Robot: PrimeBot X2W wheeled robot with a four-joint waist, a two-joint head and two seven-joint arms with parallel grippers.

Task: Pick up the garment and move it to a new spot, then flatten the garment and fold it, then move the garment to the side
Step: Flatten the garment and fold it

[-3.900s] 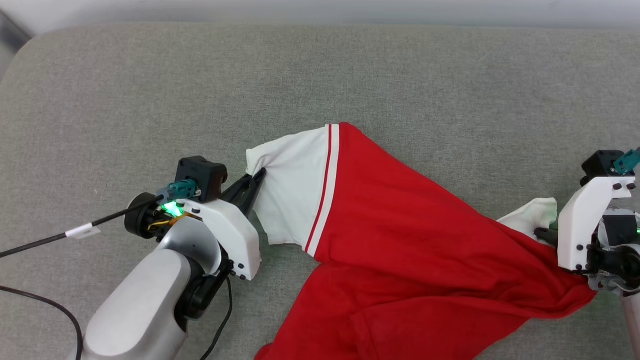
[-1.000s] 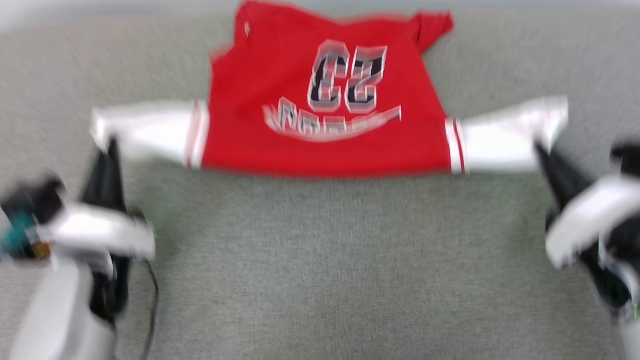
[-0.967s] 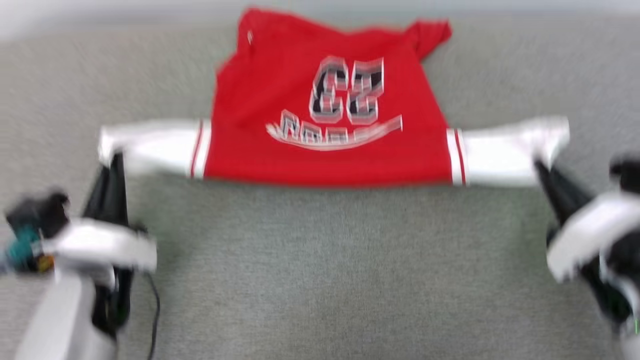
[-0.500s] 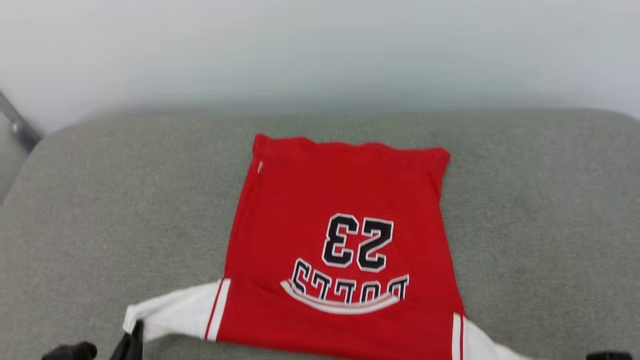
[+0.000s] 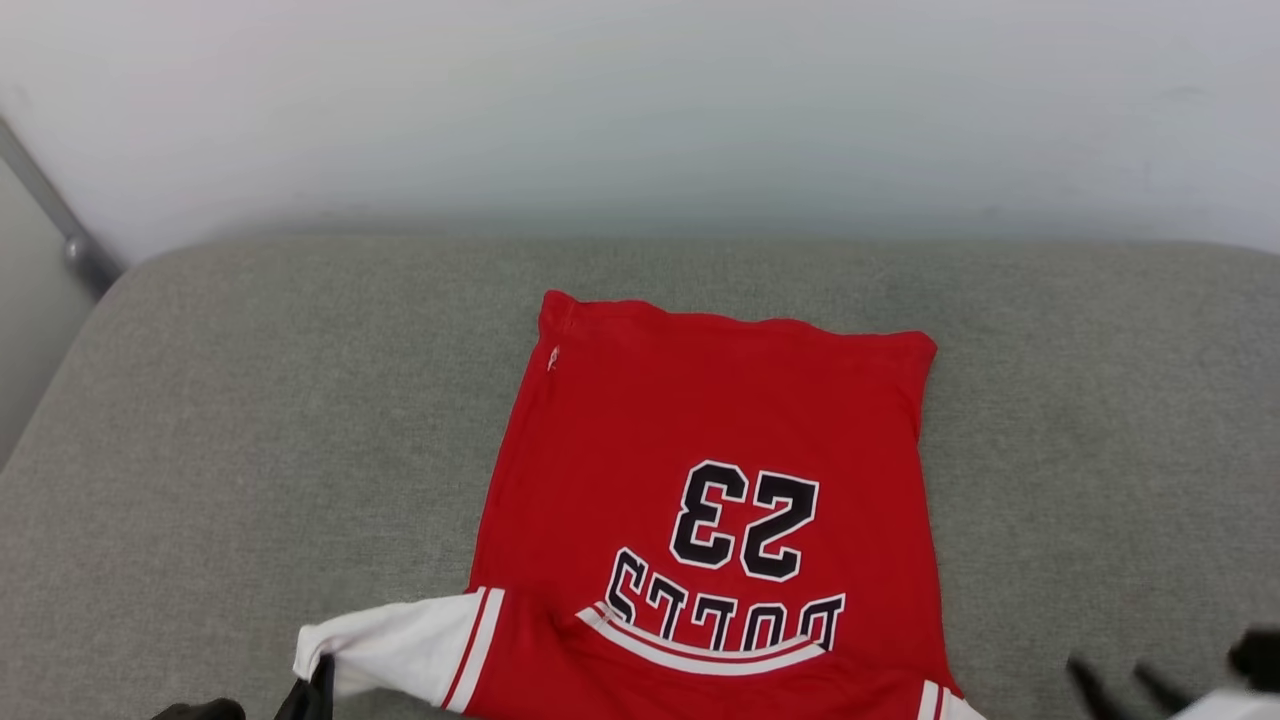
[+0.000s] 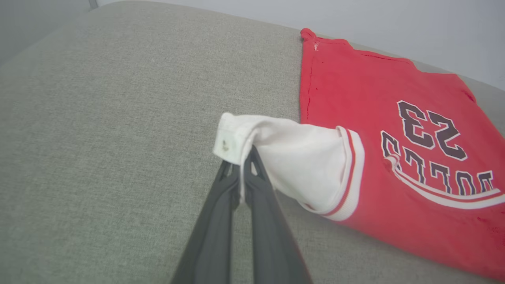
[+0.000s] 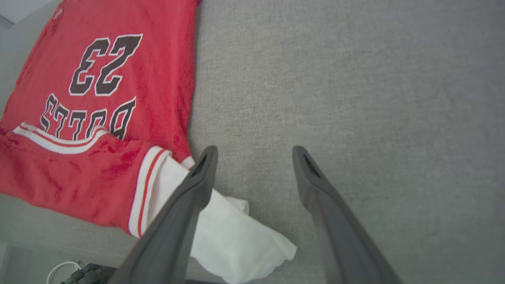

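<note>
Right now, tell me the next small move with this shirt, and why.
Probably move the right gripper to the shirt's far right edge and grip it. The shirt lies spread on the grey cushion, number side up. The right gripper stands open with the right sleeve lying loose, while the left one is shut on a bunched, raised cuff.

Room: grey cushion, white wall

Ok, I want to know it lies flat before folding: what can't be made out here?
- Head view: the garment has its near edge and most of its right sleeve cut off by the bottom edge.
- Head view: the right claw is blurred, in the corner.
- Left wrist view: the left sleeve cuff covers the left claw tips.
</note>
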